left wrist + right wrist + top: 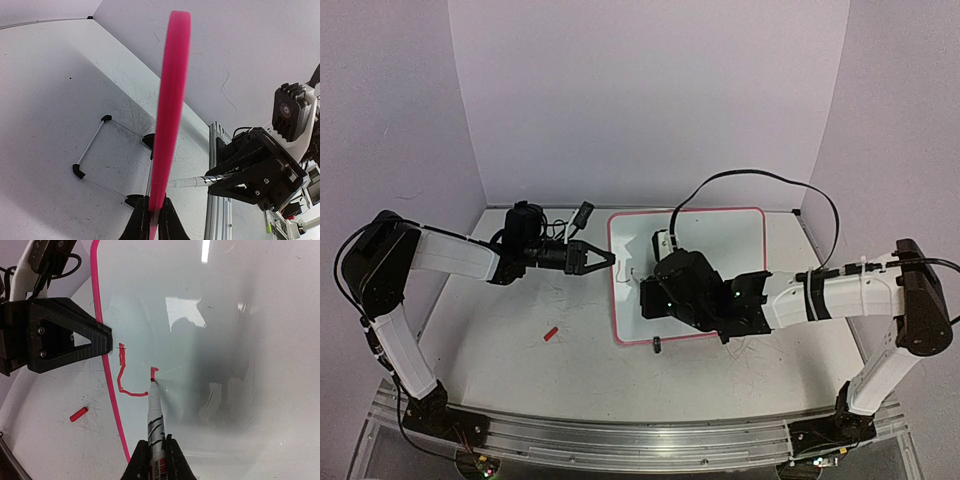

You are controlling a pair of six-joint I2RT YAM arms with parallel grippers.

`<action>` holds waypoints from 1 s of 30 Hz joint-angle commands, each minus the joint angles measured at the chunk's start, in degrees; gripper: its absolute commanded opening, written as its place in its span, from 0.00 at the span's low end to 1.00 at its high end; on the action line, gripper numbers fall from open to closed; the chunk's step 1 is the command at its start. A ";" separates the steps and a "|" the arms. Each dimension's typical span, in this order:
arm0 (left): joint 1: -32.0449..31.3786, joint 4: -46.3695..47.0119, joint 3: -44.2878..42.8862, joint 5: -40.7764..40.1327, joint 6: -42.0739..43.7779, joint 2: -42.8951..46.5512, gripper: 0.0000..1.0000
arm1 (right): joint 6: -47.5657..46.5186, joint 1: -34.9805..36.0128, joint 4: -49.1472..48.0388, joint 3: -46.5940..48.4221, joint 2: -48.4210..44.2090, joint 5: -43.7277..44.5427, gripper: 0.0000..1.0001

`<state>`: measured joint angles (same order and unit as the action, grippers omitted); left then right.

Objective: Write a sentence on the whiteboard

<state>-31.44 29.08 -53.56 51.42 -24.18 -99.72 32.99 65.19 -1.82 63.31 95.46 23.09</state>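
The whiteboard (720, 240), glossy white with a pink-red rim (170, 100), stands tilted at the table's middle. My left gripper (605, 258) is shut on its left rim, and the left wrist view shows the fingers (154, 220) pinching that edge. My right gripper (156, 450) is shut on a marker (155, 420) whose red tip touches the board. Of the sentence, only a red "L" (122, 377) and a short hooked stroke (153, 372) at the tip show. In the top view the right gripper (645, 295) hangs over the board's left part.
A red marker cap (550, 333) lies on the table left of the board. The board's wire stand with black feet (92, 145) rests behind it. White walls close three sides. An aluminium rail (620, 440) runs along the near edge. A black cable (760, 180) arcs above the board.
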 commanded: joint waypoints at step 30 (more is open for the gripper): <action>-0.91 1.15 -1.53 3.67 -1.48 0.26 0.00 | 0.97 -0.39 1.73 0.86 -0.35 7.38 0.00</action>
<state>-31.44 29.06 -53.56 51.00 -24.21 -99.72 34.57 65.93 -1.61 62.19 95.46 26.06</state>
